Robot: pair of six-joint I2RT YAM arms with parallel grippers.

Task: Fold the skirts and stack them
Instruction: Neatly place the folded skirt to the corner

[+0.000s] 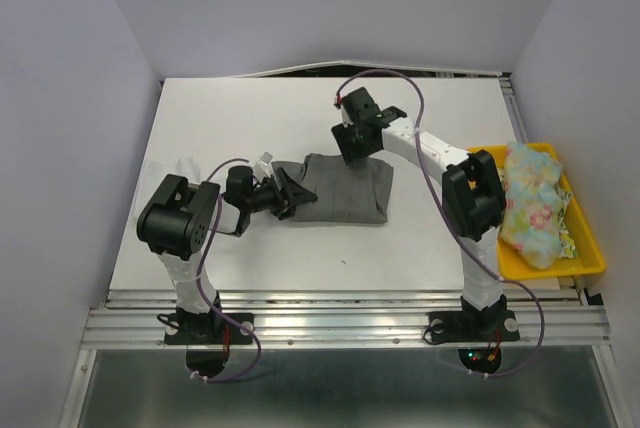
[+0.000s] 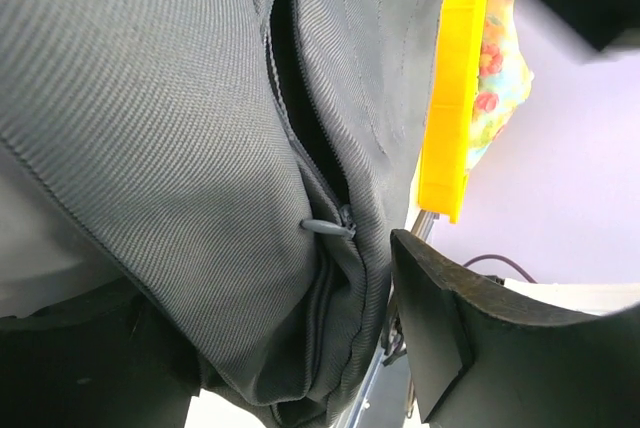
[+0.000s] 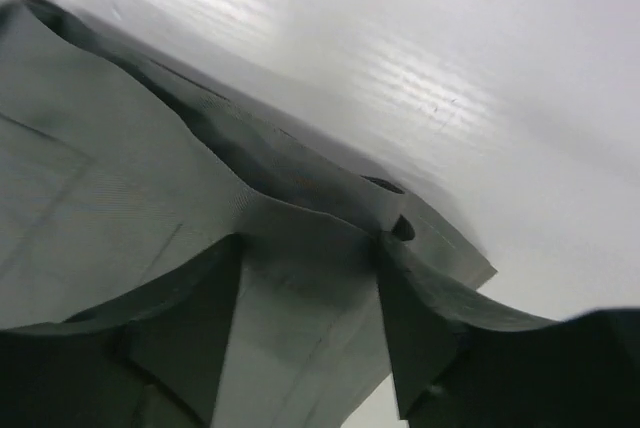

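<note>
Nearest the bases, the left gripper (image 1: 278, 191) sits at the left edge of the grey skirt (image 1: 345, 191), its fingers well apart with cloth gathered loosely between them. I cannot tell from the wrist view whether they bite or merely straddle it. The zip pull (image 2: 328, 228) lies right in that gap, and that looks like the first hazard: a finger closing on the metal tab rather than on cloth may slip, or drag the zip seam and skew the fold. The skirt lies flat near the middle of the table (image 1: 230, 118), partly folded by the look of it. At its far edge the right gripper (image 1: 352, 145) stands apart, the hem lying flat and unsqueezed between its fingers (so it holds nothing that I can see). If one side pulls while the other has no grip, the limp cloth will likely bunch or slide. Off to the right, well apart, the floral skirt (image 1: 530, 203) is heaped in the yellow tray (image 1: 588, 248) and plainly unfolded. The table is smooth slightly glossy white, offering little friction, with a ribbed metal rail (image 1: 340, 323) along its near edge. Plain pale lavender walls (image 1: 60, 98) close in on three sides.
</note>
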